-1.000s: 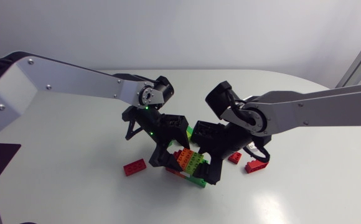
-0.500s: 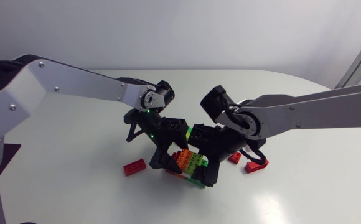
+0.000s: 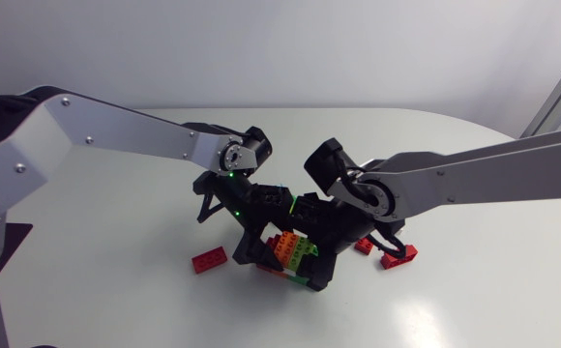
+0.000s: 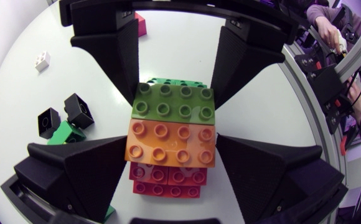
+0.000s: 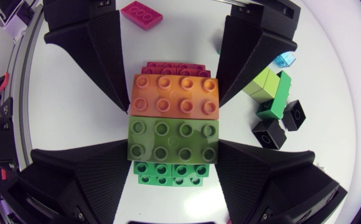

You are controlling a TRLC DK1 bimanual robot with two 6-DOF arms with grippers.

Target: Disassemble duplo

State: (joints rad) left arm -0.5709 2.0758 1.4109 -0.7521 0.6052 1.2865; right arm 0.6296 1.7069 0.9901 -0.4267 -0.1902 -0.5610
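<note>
The duplo stack [image 3: 295, 253] stands on the table between both grippers. Its top layer is an orange brick [image 4: 171, 142] beside an olive-green brick [image 4: 173, 107], with red [image 4: 168, 182] and green bricks underneath. My left gripper [image 4: 171, 146] is shut on the orange brick, one finger against each end. My right gripper [image 5: 174, 146] is shut on the olive-green brick [image 5: 173, 140] in the same way, directly opposite the left gripper [image 5: 174, 99]. In the head view the left gripper [image 3: 273, 242] comes from the left and the right gripper [image 3: 313, 253] from the right.
A loose red brick [image 3: 209, 259] lies left of the stack. Two red bricks [image 3: 398, 255] lie to its right. Black cubes [image 5: 292, 114], light green bricks [image 5: 264, 84] and a clear blue piece [image 5: 285, 60] lie beside the grippers. A magenta brick [image 5: 142, 15] lies beyond the left gripper.
My right arm has shifted left toward the stack and its fingers have drawn in onto the olive-green brick. The left gripper has kept its place on the stack.
</note>
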